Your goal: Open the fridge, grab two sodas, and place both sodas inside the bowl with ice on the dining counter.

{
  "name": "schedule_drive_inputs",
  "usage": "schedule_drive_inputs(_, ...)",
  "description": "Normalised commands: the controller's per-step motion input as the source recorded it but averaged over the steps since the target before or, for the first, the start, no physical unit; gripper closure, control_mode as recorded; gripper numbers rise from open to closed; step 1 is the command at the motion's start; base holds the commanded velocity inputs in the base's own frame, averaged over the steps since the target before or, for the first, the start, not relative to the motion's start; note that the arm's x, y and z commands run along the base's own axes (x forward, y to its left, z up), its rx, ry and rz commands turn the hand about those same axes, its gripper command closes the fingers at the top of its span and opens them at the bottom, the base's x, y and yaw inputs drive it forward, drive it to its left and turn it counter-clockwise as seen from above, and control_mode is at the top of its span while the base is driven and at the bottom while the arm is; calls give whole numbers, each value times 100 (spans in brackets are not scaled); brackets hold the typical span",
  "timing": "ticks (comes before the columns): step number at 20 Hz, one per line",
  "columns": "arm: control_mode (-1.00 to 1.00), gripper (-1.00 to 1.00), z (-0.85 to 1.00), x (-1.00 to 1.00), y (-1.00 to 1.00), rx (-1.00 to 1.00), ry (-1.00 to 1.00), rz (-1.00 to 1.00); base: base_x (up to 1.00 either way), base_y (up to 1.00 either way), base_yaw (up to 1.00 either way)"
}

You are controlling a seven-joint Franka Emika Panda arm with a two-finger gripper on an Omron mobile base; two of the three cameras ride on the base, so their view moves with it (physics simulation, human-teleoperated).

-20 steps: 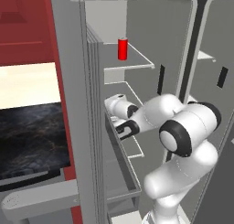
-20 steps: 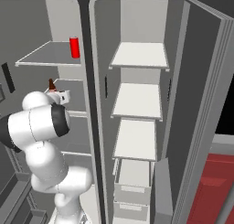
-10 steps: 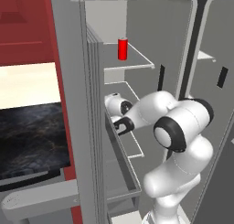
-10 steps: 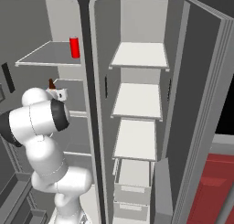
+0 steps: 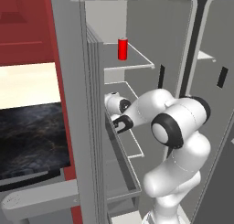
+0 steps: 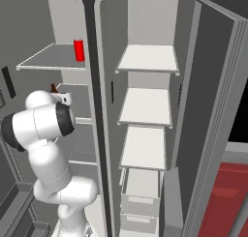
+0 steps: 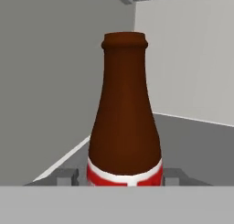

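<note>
With the bottle (image 7: 125, 122) dead ahead of the tool (image 7: 119, 176), upright between its fingers (image 7: 64, 176) on a fridge (image 5: 73, 127) shelf, closing squarely on the label matters most. Partly closed around the label; firm contact cannot be told. Arm reaches forward, elbow bent, into the left compartment. Farther, one shelf up, stands the can (image 5: 122, 49).

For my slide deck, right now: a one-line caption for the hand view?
Tool closing around the brown soda bottle on a grey fridge shelf.
</note>
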Motion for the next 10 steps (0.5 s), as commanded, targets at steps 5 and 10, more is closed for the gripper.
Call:
schedule_drive_inputs(5, -100, 100, 0, 4, 0, 0, 0, 0, 0, 0, 0)
schedule_drive_inputs(10, -100, 100, -1, 0, 0, 0, 0, 0, 0, 0, 0)
